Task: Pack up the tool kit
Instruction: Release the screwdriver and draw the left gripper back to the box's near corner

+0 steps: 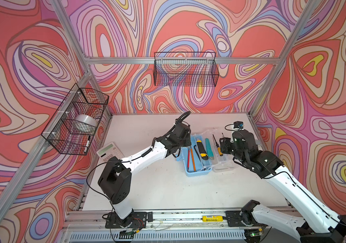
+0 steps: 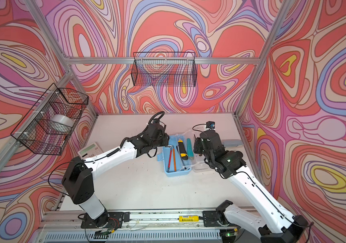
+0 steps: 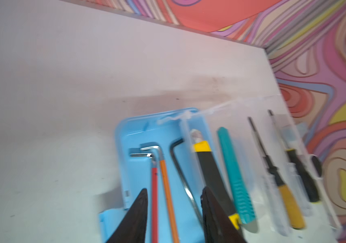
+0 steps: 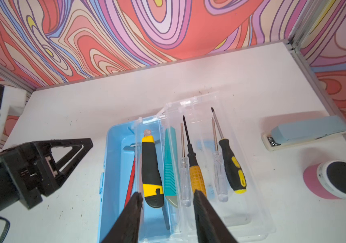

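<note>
toolbox (image 1: 197, 173) light-blue, clear lid (image 1: 223, 166) open, tools (image 1: 200, 147) in both; left end effector (image 3: 174, 189), right end effector (image 4: 167, 192) apart.

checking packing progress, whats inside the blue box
Red, orange and black hex keys lie in the blue box, with the yellow-black knife beside them. The floor under the knife is covered.
</note>
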Available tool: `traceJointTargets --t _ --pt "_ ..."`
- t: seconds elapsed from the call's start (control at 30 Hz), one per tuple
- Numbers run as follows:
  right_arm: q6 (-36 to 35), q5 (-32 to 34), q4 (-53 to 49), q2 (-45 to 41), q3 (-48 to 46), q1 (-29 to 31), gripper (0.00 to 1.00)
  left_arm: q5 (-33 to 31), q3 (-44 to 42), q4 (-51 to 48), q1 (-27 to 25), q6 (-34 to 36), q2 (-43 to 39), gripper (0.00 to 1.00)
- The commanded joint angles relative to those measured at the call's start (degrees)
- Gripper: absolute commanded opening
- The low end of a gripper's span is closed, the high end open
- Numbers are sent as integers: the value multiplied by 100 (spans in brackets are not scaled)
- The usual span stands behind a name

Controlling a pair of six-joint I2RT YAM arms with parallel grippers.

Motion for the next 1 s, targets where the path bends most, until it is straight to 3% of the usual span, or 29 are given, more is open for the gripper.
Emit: traceJointTargets --t 0.0,0.17,0.7,0.97 --pt "138 -282 -36 1 -74 -13 45 -314 -428 -186 212 324 -118 46" --pt "166 -306 -32 117 -36 -13 46 -193 -409 -95 437 467 52 48" --pt "124 -337 258 532 -8 -13 45 515 119 529 454 279 1137 46" --pt "103 -409 410 769 -5 -13 44 484 546 280 463 321 1510 32"
